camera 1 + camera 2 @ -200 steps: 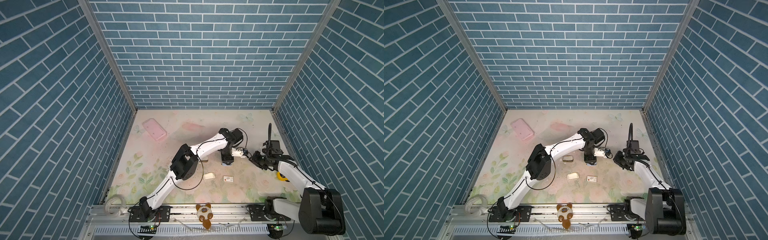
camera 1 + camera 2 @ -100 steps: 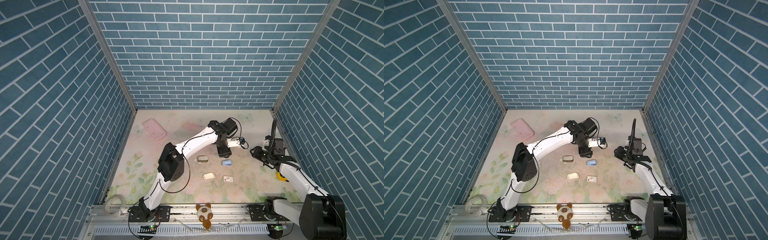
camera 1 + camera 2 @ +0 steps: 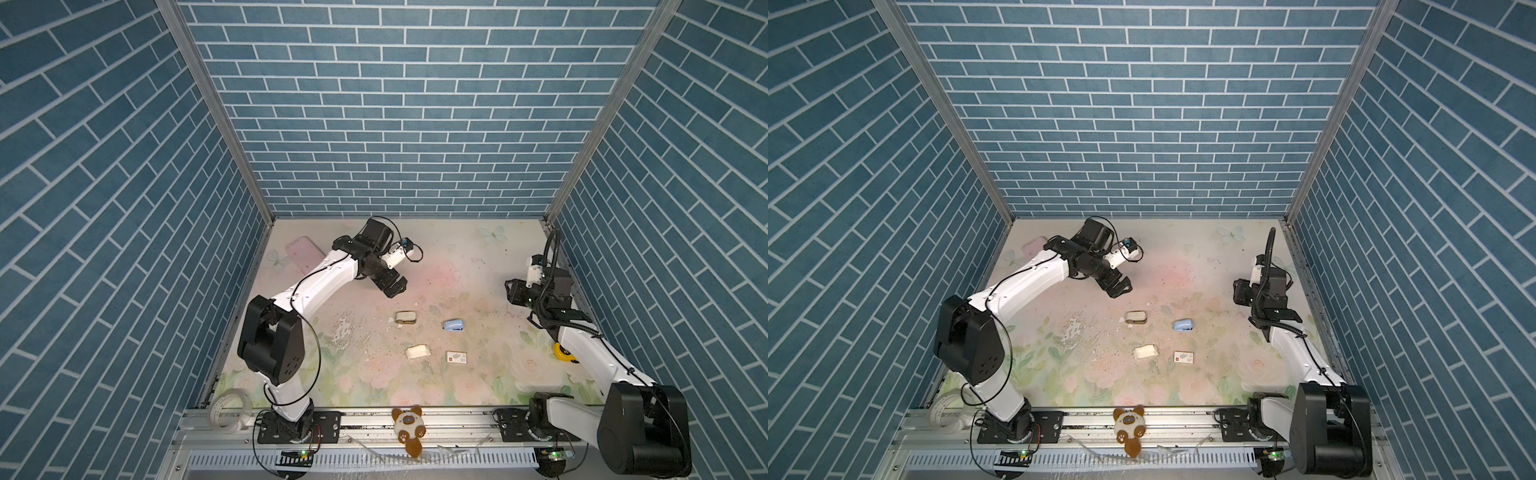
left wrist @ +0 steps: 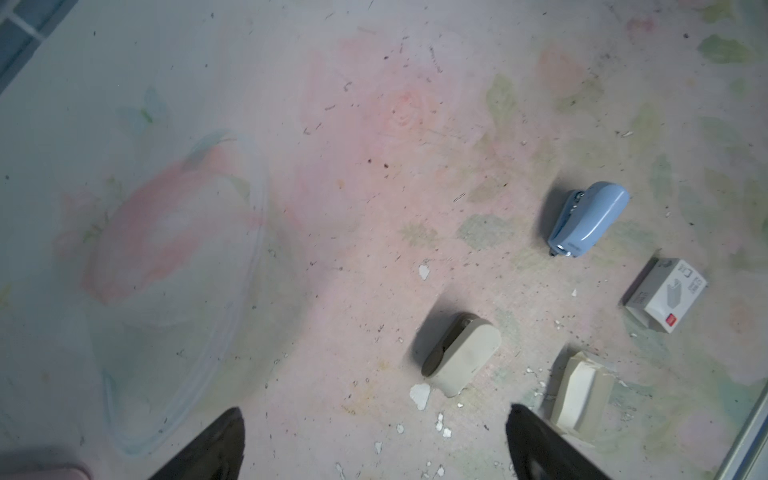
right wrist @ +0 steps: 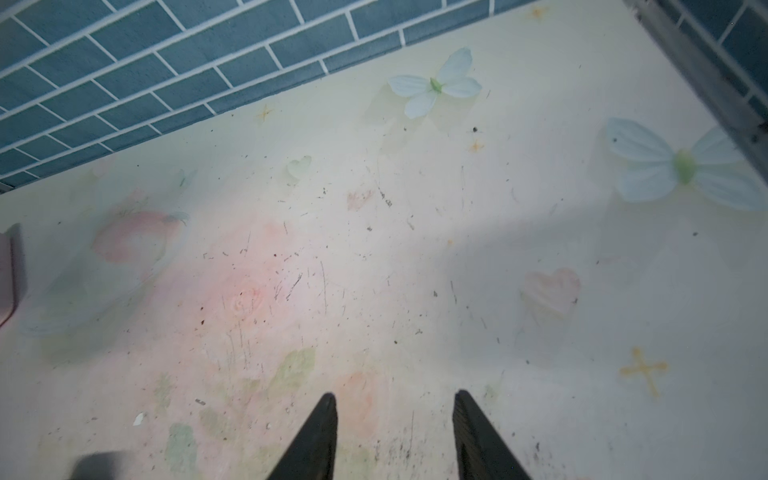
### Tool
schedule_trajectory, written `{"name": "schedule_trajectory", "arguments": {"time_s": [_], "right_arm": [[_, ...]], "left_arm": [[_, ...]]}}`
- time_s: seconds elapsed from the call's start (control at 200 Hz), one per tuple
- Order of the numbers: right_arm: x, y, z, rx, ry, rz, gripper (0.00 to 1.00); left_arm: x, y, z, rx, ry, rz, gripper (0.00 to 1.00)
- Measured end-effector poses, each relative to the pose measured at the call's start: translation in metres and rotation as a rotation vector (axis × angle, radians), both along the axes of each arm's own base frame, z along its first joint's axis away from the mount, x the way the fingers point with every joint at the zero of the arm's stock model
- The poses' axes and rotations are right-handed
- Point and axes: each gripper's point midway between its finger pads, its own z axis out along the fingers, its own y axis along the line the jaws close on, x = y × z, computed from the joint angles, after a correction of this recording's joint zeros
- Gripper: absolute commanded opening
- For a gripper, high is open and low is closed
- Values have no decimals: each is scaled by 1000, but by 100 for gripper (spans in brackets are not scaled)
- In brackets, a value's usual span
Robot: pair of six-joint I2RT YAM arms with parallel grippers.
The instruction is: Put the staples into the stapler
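Observation:
The blue stapler (image 3: 453, 325) (image 3: 1182, 325) (image 4: 588, 220) lies shut on the mat, with neither gripper touching it. Near it sit a white card tray (image 3: 417, 351) (image 4: 579, 395) and a white sleeve with a red mark (image 3: 456, 357) (image 4: 665, 295). No grey staples show anywhere. My left gripper (image 3: 395, 286) (image 4: 375, 409) hangs wide open and empty, behind and to the left of the stapler. My right gripper (image 3: 512, 291) (image 5: 395, 395) is open and empty near the right wall, over bare mat.
A beige stapler-like thing (image 3: 406, 318) (image 4: 461, 353) lies left of the blue one. A pink case (image 3: 303, 258) sits at the back left and a yellow tape measure (image 3: 563, 353) under the right arm. A tape roll (image 3: 228, 411) and plush toy (image 3: 409, 428) lie by the front rail.
The left gripper was at the blue stapler and has let go of it. It now lies on the mat. The left arm drew back-left and opened wide, the right drew back-right and opened.

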Motion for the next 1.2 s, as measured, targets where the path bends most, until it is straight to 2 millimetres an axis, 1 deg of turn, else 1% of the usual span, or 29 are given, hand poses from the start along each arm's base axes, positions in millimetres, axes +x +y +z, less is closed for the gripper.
{"name": "schedule_trajectory", "arguments": {"time_s": [0.095, 0.19, 0.285, 0.34, 0.47, 0.535, 0.62, 0.715, 0.815, 0.94, 1.005, 1.115, 1.15, 1.2], "right_arm": [[7, -14, 6, -82, -59, -35, 49], [10, -29, 5, -145, -95, -79, 51], [14, -43, -5, -183, -106, -119, 51], [17, -49, -17, -193, -103, -135, 51], [13, -54, -51, -198, -76, -148, 51], [10, -55, -60, -197, -75, -150, 51], [11, -56, -59, -194, -105, -150, 52], [19, -57, -47, -188, -165, -150, 52], [25, -58, -41, -185, -208, -149, 52], [30, -57, -43, -182, -229, -145, 52], [29, -58, -48, -181, -236, -146, 53], [24, -58, -62, -183, -227, -149, 54], [22, -58, -66, -183, -216, -149, 55], [23, -59, -67, -183, -216, -150, 55]], "left_arm": [[6, 28, -16, -23, 8, 93, 100], [14, 60, -28, -74, -12, 207, 100], [20, 87, -35, -137, -58, 310, 100], [22, 98, -38, -168, -96, 355, 100], [24, 115, -42, -222, -237, 415, 99], [20, 122, -44, -239, -301, 441, 100], [20, 134, -40, -257, -380, 480, 100], [24, 148, -26, -277, -475, 522, 100], [28, 162, -14, -297, -545, 558, 100], [35, 193, -5, -321, -582, 640, 100], [33, 204, -3, -327, -584, 663, 100], [22, 208, -7, -344, -611, 667, 99], [17, 208, -14, -346, -611, 664, 100], [13, 207, -27, -342, -594, 664, 100]]}}
